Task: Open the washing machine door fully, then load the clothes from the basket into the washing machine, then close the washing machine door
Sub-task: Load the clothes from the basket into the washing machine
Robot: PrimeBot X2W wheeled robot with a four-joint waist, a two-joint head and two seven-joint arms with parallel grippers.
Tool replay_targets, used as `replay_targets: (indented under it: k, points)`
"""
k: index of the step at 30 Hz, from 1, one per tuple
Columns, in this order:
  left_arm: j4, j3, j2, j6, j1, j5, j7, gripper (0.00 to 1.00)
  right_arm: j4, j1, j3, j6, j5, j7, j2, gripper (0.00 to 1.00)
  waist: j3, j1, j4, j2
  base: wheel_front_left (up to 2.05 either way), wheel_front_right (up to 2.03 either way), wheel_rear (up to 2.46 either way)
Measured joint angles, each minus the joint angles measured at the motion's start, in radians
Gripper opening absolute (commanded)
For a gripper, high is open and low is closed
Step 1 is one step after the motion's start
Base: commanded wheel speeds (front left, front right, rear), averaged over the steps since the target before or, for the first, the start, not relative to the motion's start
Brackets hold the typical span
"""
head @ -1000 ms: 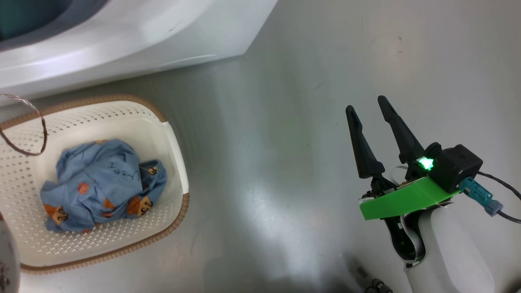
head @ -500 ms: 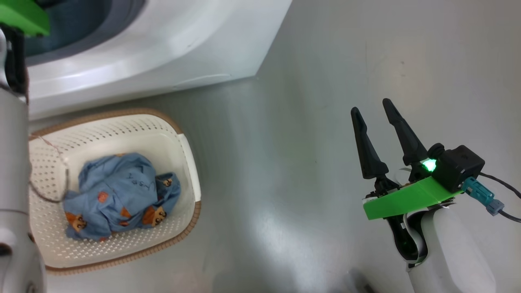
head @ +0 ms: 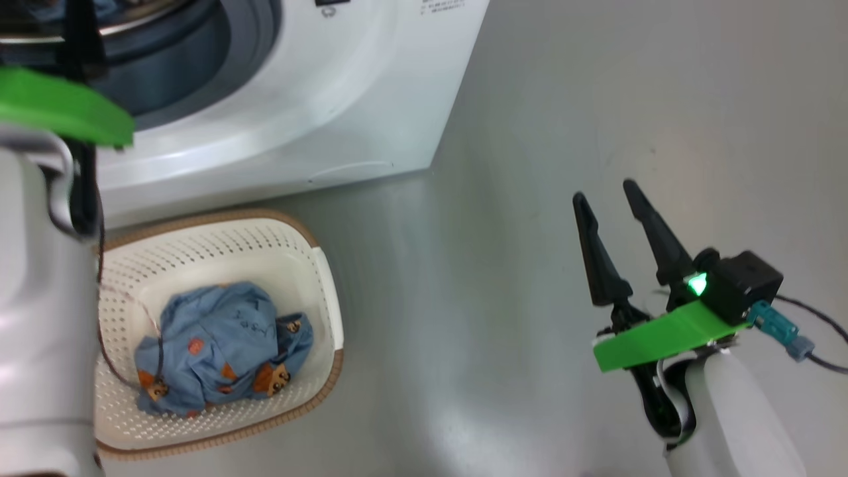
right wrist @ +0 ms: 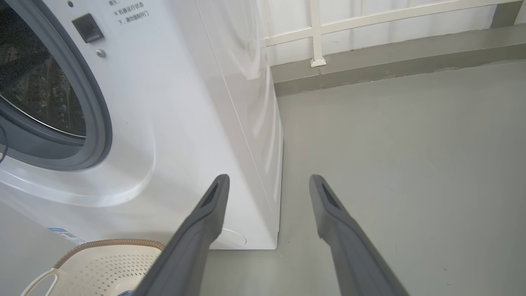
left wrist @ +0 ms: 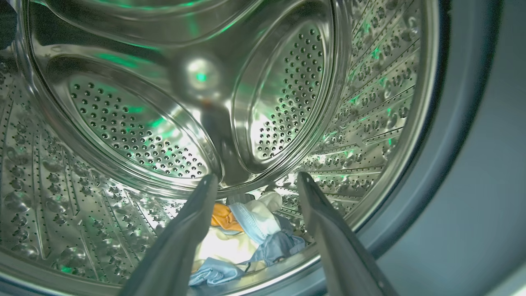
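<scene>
The white washing machine (head: 318, 99) fills the head view's upper left, its grey-ringed mouth (head: 245, 46) uncovered; the washing machine door is out of view. My left arm's green mount (head: 59, 106) sits before that mouth. Inside the steel drum (left wrist: 123, 123) my left gripper (left wrist: 257, 175) stands open and holds nothing, while cream, orange and light blue clothes (left wrist: 246, 222) lie on the drum's bottom beyond its fingers. The basket (head: 328, 291) rests on the floor below the machine with blue bear-print clothes (head: 218, 344) in it. My right gripper (head: 604, 189) hangs open above bare floor, far right of the basket.
My pale left forearm (head: 40, 298) covers the basket's left side, and a thin brown wire (head: 126, 331) loops from it over the basket. In the right wrist view the machine's side (right wrist: 254, 123) meets grey floor (right wrist: 411, 164), with a white railing (right wrist: 316, 33) behind.
The whole head picture has shifted, so the camera has moved. The left forearm and green mount have come into the picture at the left. Both grippers stay open.
</scene>
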Motion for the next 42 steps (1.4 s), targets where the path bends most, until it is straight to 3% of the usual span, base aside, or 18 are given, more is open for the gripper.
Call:
replay_targets:
  k: [16, 32, 42]
  points:
    - [-0.337, 0.083, -0.071, 0.004, 0.439, 0.03, 0.0, 1.0, 0.03, 0.083, -0.006, 0.0, -0.007, 0.0, 0.0, 1.0, -0.159, 0.0, 0.017, 0.0, 0.0, 0.0, 0.0]
    - [-0.58, 0.128, -0.125, 0.005, 0.804, 0.095, 0.0, 1.0, 0.047, 0.164, -0.02, 0.0, -0.026, 0.0, 0.0, 1.0, -0.319, -0.0001, 0.032, -0.0001, 0.0, 0.0, 0.0]
    - [-0.65, 0.16, -0.14, 0.057, 0.988, 0.093, 0.0, 1.0, 0.048, 0.218, -0.022, 0.0, -0.042, 0.0, 0.001, 1.0, -0.401, 0.0, 0.04, -0.0001, 0.0, 0.0, 0.0]
